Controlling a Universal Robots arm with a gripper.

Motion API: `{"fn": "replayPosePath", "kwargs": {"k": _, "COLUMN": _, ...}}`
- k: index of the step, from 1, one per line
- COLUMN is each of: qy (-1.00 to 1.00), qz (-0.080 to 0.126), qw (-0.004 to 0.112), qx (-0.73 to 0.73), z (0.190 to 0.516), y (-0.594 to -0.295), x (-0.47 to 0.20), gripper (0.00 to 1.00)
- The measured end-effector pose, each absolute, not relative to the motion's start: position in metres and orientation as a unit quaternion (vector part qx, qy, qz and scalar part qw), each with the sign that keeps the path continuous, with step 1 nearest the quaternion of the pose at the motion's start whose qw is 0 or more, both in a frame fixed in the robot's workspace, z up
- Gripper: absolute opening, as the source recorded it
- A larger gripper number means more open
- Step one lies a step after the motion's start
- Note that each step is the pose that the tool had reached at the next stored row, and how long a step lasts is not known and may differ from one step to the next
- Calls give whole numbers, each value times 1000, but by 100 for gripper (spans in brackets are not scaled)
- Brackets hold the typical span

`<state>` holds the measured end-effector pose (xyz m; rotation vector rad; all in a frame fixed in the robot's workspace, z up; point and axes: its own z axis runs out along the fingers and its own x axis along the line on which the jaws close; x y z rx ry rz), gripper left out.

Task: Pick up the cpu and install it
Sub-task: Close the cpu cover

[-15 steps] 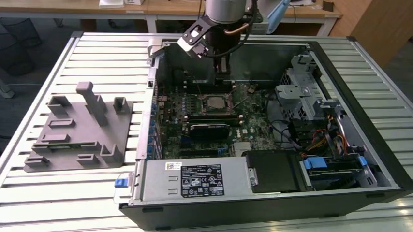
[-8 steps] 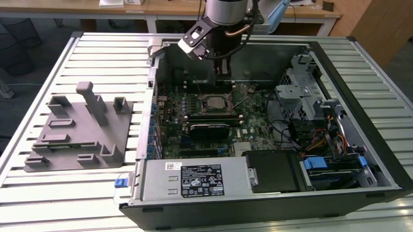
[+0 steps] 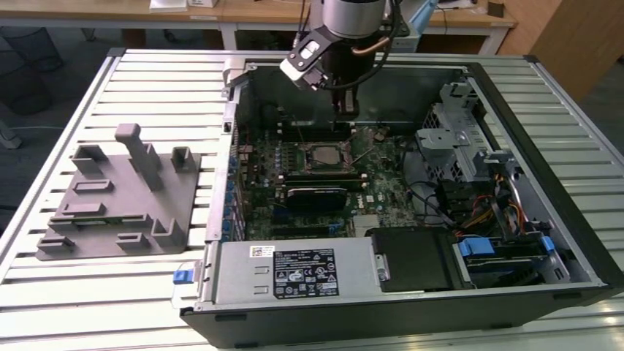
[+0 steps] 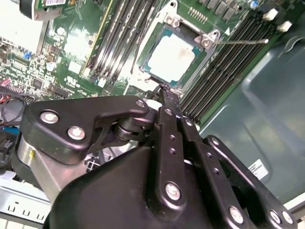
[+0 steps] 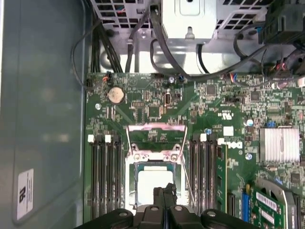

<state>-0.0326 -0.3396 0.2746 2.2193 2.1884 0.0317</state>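
The cpu (image 4: 174, 57) is a small silvery square lying flat in the motherboard socket (image 4: 143, 71), between the memory slots. It also shows in the first wrist view as the cpu (image 5: 151, 177) and in the exterior view as the cpu (image 3: 320, 155). The socket's metal load frame (image 5: 155, 136) is swung up and open, and its thin lever (image 4: 238, 42) sticks out to the side. My gripper (image 5: 165, 194) hangs just above the socket's edge with its fingers pressed together and nothing between them. The gripper (image 3: 343, 110) sits inside the case near its far wall.
The open computer case (image 3: 546, 146) lies on a slatted table. A grey plastic tray with upright posts (image 3: 117, 197) stands to the exterior view's left of it. Cables and a drive cage (image 3: 458, 139) crowd the case's right side, and a heatsink (image 5: 280, 144) sits near the socket.
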Motion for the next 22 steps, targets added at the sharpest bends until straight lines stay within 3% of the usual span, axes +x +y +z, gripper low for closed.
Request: {"fn": "replayPosePath", "kwargs": {"k": 22, "qy": 703, "qz": 8, "qw": 10, "qx": 711, "z": 271, "y": -336, "x": -5, "gripper": 11}}
